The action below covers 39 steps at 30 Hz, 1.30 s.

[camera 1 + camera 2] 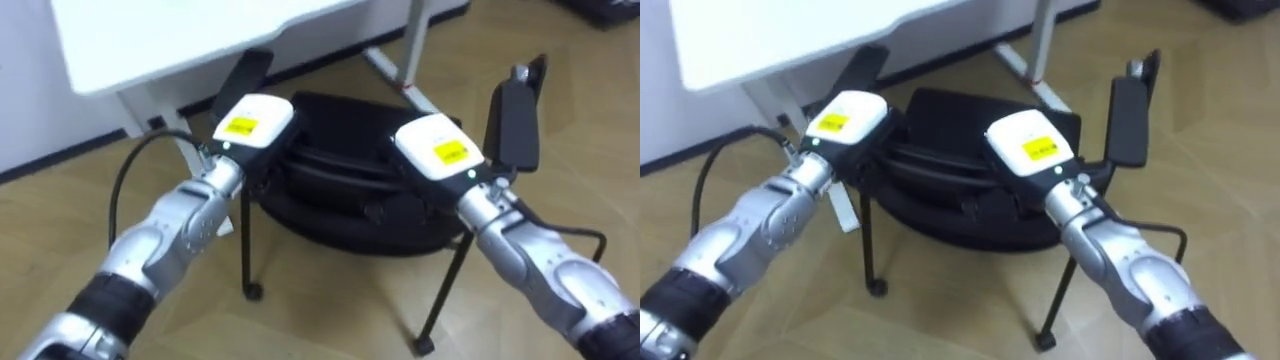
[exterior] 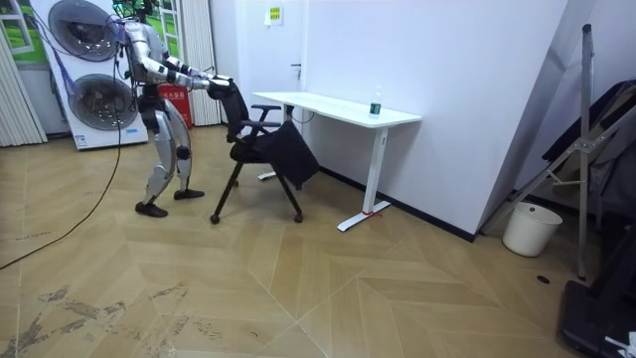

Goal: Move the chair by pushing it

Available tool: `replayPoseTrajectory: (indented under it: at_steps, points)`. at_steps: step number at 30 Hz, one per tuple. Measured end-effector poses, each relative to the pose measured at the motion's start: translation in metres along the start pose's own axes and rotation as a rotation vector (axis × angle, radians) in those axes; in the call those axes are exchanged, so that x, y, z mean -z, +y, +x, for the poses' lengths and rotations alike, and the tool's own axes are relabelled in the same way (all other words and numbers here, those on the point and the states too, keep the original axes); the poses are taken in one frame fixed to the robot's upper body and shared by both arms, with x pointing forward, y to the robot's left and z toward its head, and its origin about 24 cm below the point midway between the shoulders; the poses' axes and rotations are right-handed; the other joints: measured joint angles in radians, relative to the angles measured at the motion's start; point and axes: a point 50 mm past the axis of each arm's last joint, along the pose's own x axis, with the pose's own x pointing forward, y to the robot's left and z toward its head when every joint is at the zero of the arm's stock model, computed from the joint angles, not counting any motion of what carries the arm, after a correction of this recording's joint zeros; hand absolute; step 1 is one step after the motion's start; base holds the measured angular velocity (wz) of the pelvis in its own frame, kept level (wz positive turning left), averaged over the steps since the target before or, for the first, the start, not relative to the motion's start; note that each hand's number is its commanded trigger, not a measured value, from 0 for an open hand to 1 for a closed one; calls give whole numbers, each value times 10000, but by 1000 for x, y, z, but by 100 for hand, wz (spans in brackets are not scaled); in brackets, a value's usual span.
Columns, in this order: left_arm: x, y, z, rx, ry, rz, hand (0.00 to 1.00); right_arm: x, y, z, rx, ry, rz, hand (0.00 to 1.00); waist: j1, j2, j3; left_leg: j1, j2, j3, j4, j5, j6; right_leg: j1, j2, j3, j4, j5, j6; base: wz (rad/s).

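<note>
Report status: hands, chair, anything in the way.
Left hand and right hand at black chair's backrest. Chair stands just short of white desk. Desk's leg frame close beyond.

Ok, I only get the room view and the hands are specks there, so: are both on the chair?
Observer: Looks so. The left hand is at the left end of the back of the chair and the right hand at the right end, both with their backs turned up.
Operator: Is an armrest under either one?
Observer: No. The right armrest stands beside the right hand, on its outer side, apart from it.
</note>
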Motion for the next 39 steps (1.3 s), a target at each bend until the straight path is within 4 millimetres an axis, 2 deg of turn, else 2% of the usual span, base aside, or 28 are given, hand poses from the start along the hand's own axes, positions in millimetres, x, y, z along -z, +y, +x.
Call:
replayPoseTrajectory:
  at_steps: [1, 3, 5, 6, 7, 8, 9, 10, 11, 12, 13, 14, 15, 16, 18, 19, 21, 23, 26, 35, 39]
  points:
    - [0, 0, 0, -7, 29, -13, 100, 0, 0, 0, 5, -19, 6, 100, 114, -13, 3, 51, -66, 118, 233, -218, 85, -188, -143, 315, 748, 156, 137, 62]
    - [2, -4, -1, 81, 109, -62, 100, -2, 3, 1, -104, -66, 25, 100, 384, -9, 9, 211, -106, 18, 655, -481, 163, -301, -200, 690, 1494, 514, 2, 38]
    - [4, -8, -3, 243, 213, -79, 100, -2, 8, 2, -289, -6, 83, 100, 522, 72, 7, 343, -120, -432, 927, -597, 209, -272, 92, 1102, 1892, 1224, -25, 51]
    - [6, -10, -4, 287, 269, -56, 100, -3, 12, 4, -379, 75, 273, 100, 570, 162, 38, 519, -90, -908, 834, -643, 171, -406, 415, 1462, 2210, 1977, 66, 52]
    - [8, -8, -4, 165, 297, 22, 100, -5, 12, 7, -357, 41, 318, 100, 838, 272, 33, 647, -4, -1470, 626, -827, -22, -880, 690, 1965, 2547, 1985, 133, 30]
    - [11, -6, -5, 56, 348, 68, 100, -5, 11, 11, -306, -8, 277, 100, 998, 276, 41, 639, -2, -1626, 609, -926, -143, -1203, 712, 2171, 2734, 1674, 200, 0]
    - [17, -3, -7, -146, 554, 34, 100, -10, 6, 21, -207, -225, 157, 100, 1173, 379, 116, 636, -36, -1958, 605, -968, -210, -1704, 766, 2408, 2747, 1055, 141, 10]
    - [22, -3, -7, -167, 748, 10, 100, -13, 4, 28, -230, -316, 26, 100, 1221, 470, 117, 653, -114, -2339, 480, -943, -271, -2185, 755, 2545, 2512, 677, 55, 33]
    - [24, -3, -7, -174, 851, 7, 100, -15, 4, 31, -208, -377, -4, 100, 1243, 483, 117, 662, -125, -2464, 430, -926, -316, -2417, 759, 2605, 2281, 578, 72, 65]
    - [28, 0, -6, -340, 1007, -35, 100, -19, 0, 34, -94, -577, -146, 100, 1245, 420, 110, 676, -132, -2763, 429, -963, -446, -2754, 762, 2705, 1399, 530, 104, 60]
    - [30, 1, -7, -323, 1038, 35, 100, -23, 3, 36, -175, -617, -28, 100, 1222, 275, 151, 775, -108, -2937, 463, -1065, -625, -2972, 791, 2787, 150, 611, 122, 50]
    - [31, 1, -8, -311, 1043, 86, 100, -25, 5, 37, -201, -617, 61, 100, 1208, 209, 171, 786, -109, -2954, 489, -1103, -688, -3027, 793, 2849, -285, 699, 127, 49]
    - [34, 3, -11, -299, 1031, 262, 100, -29, 9, 35, 9, -642, 211, 100, 1085, 12, 124, 497, -115, -3116, 1051, -1408, -925, -3134, 782, 2812, -862, 1750, -31, 50]
    - [32, 5, -9, -372, 1027, 253, 100, -29, 6, 36, 70, -669, 101, 100, 1071, 216, 59, 250, 272, -2816, 1473, -1579, -906, -3005, 883, 2180, -992, 1685, -274, 56]
    - [29, 4, -7, -352, 905, 385, 100, -25, 7, 34, 42, -525, 198, 100, 966, 301, 87, 341, 612, -2274, 1289, -1515, -885, -2702, 1133, 1790, -1441, 1831, -465, 29]
    - [28, 0, -10, -340, 957, 341, 100, -23, 8, 34, -126, -467, 185, 100, 1019, 322, 90, 521, 722, -2204, 939, -1419, -1023, -2497, 1333, 1714, -1660, 1918, -575, 10]
    - [27, -2, -12, -328, 974, 337, 100, -24, 9, 32, -175, -516, 166, 100, 981, 375, 59, 714, 759, -2215, 585, -1336, -1092, -2349, 1422, 1703, -1863, 1920, -584, 6]
    - [25, -2, -12, -399, 926, 323, 100, -25, 7, 31, -114, -596, 134, 100, 932, 372, 60, 774, 759, -2241, 309, -1197, -1122, -2321, 1441, 1709, -1941, 1923, -608, 15]
    - [24, -6, -16, -350, 1041, 224, 100, -24, 9, 29, -290, -573, 92, 100, 725, 412, 43, 1088, 774, -2252, -35, -1100, -1166, -1987, 1454, 1576, -2202, 1943, -641, 13]
    - [20, -10, -16, -283, 1032, 90, 100, -20, 11, 23, -376, -445, 78, 100, 639, 333, -4, 1578, 821, -2196, -588, -960, -1209, -1702, 1484, 1533, -2425, 1781, -632, 4]
    - [17, -14, -16, -119, 999, 163, 100, -19, 17, 18, -485, -308, 212, 100, 642, 242, -12, 1664, 1108, -1257, -265, -983, -1225, -1483, 1508, 1459, -2388, 1633, -683, 6]
